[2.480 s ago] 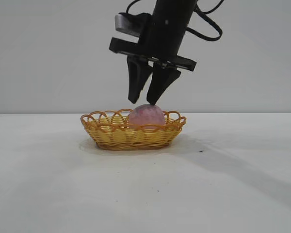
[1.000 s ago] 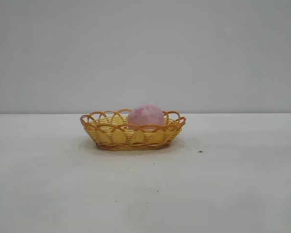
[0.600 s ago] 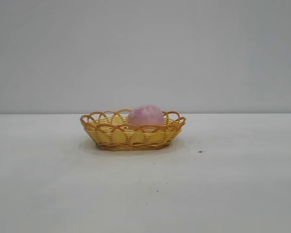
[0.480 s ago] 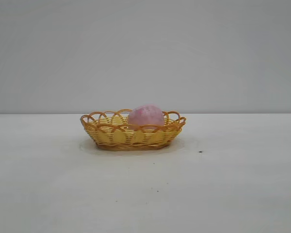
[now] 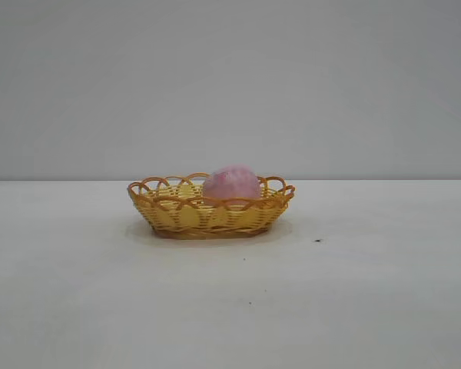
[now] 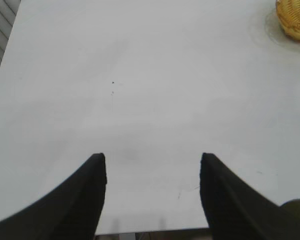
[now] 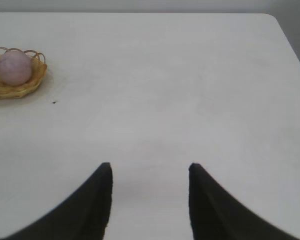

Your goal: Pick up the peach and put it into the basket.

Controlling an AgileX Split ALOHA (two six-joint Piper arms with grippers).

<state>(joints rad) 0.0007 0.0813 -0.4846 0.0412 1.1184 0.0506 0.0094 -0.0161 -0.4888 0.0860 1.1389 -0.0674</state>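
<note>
In the exterior view, the rounded matte pink peach (image 5: 231,183) sits inside the shallow oval yellow-tan wicker basket with an orange-brown looped rim (image 5: 210,206), toward the basket's right half, its top rising above the loops. The basket stands on the white table (image 5: 369,292), well in from the near edge, with a small dark speck (image 5: 317,241) on the surface just to its right; neither arm shows in this view. In the left wrist view, the left gripper (image 6: 152,165) hangs over bare table near one edge of the surface, its two dark fingers spread wide with nothing between them. Only a sliver of the basket (image 6: 294,20) shows, well apart from the gripper, and the peach cannot be seen here. In the right wrist view, the right gripper (image 7: 150,172) is likewise spread wide and empty above bare table. Here both the basket (image 7: 20,89) and the peach (image 7: 13,67) inside it are visible, far from the fingers, and a rounded corner of the table (image 7: 270,20) appears, which the exterior view does not show.
</note>
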